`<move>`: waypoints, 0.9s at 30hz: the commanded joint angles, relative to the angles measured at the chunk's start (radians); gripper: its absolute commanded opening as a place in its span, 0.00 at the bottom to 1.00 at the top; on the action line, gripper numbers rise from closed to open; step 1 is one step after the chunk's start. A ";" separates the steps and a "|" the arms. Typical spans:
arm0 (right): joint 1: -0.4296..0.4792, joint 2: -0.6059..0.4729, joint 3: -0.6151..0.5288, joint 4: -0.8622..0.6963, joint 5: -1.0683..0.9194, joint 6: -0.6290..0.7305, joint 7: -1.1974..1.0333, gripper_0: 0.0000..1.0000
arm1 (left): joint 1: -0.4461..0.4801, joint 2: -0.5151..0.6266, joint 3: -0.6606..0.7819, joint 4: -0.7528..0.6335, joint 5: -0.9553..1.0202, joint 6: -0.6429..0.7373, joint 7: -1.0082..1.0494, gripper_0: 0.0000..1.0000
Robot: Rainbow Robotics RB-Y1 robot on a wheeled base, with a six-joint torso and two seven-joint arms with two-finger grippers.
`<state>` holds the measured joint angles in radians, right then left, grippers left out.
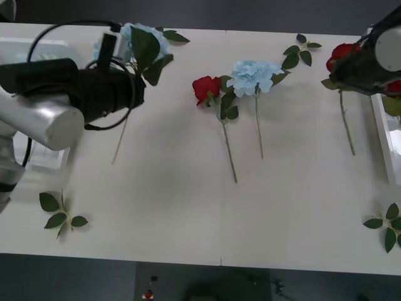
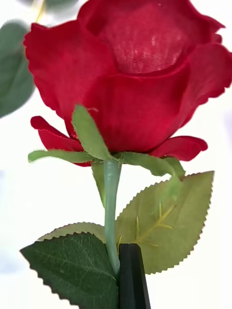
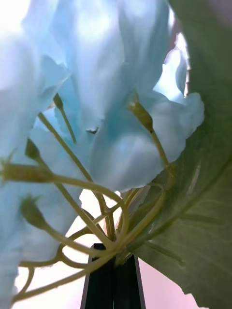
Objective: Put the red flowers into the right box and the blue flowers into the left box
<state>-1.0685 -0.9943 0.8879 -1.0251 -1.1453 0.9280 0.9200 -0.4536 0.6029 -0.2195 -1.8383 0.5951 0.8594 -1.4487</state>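
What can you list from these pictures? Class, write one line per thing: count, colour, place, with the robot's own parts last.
Red flowers: two clearly seen, red; one lying mid-table, one held at the table's right end; another bit of red shows behind the right arm.
Blue flowers: two, pale blue; one lying mid-table beside the red one, one held at the far left.
Leaf sprigs: four, green; near left, near right, far right of centre, far left of centre.
Left box: one, white, under the left arm.
Right box: one, white, at the right edge.
Table: one, white.
Left gripper: black, shut on the blue flower's stems.
Right gripper: black, shut on the red flower's stem.
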 commanded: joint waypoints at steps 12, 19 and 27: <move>0.071 -0.371 -0.003 -0.041 -0.197 -0.070 0.401 0.00 | 0.007 0.347 0.364 0.080 0.167 0.148 -0.067 0.00; 0.168 -0.405 -0.004 -0.004 -0.238 -0.140 0.405 0.00 | 0.101 0.390 0.497 0.152 0.147 0.216 -0.122 0.00; 0.194 -0.366 -0.004 0.092 -0.277 -0.224 0.434 0.00 | 0.124 0.391 0.535 0.211 0.141 0.216 -0.239 0.01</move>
<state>-0.8513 -1.3701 0.8881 -0.9593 -1.4344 0.7321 1.2956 -0.3157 0.9642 0.3142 -1.6135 0.7363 1.0744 -1.6543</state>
